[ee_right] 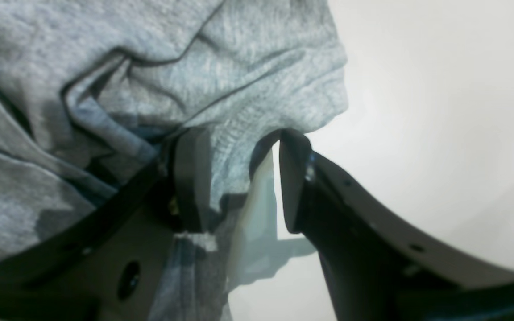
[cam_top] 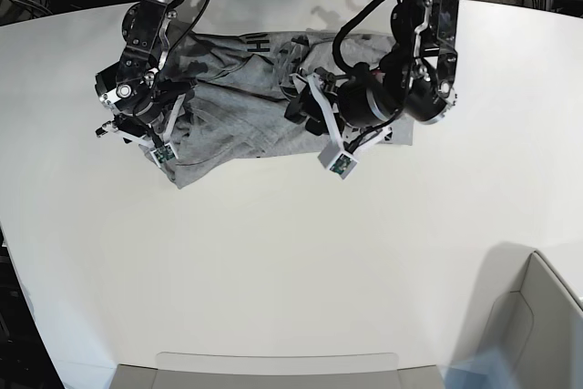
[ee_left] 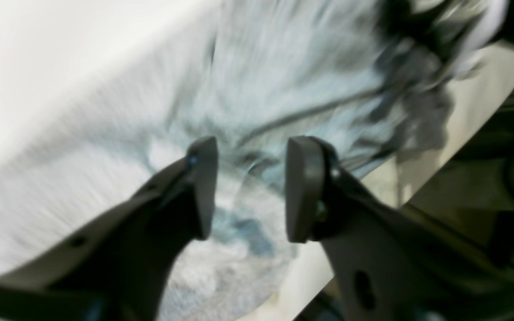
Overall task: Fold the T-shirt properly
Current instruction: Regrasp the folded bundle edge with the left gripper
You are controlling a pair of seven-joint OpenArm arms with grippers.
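Observation:
The light grey T-shirt (cam_top: 246, 107) lies crumpled at the far middle of the white table (cam_top: 291, 252), with a bit of black lettering (cam_top: 259, 44) showing at its far edge. My left gripper (ee_left: 250, 187) is open, hovering over rumpled cloth (ee_left: 283, 80) near the table edge; this view is motion-blurred. In the base view it (cam_top: 303, 107) is over the shirt's right part. My right gripper (ee_right: 241, 178) is open at the shirt's left edge, with the grey cloth (ee_right: 230, 165) lying on the table below the empty jaws. In the base view it (cam_top: 173, 120) is at the shirt's left side.
A grey bin (cam_top: 537, 316) stands at the near right corner. A flat grey tray (cam_top: 273, 371) lies at the near edge. Cables and dark frames run behind the table's far edge. The table's rim (ee_left: 417, 191) shows close to the left gripper.

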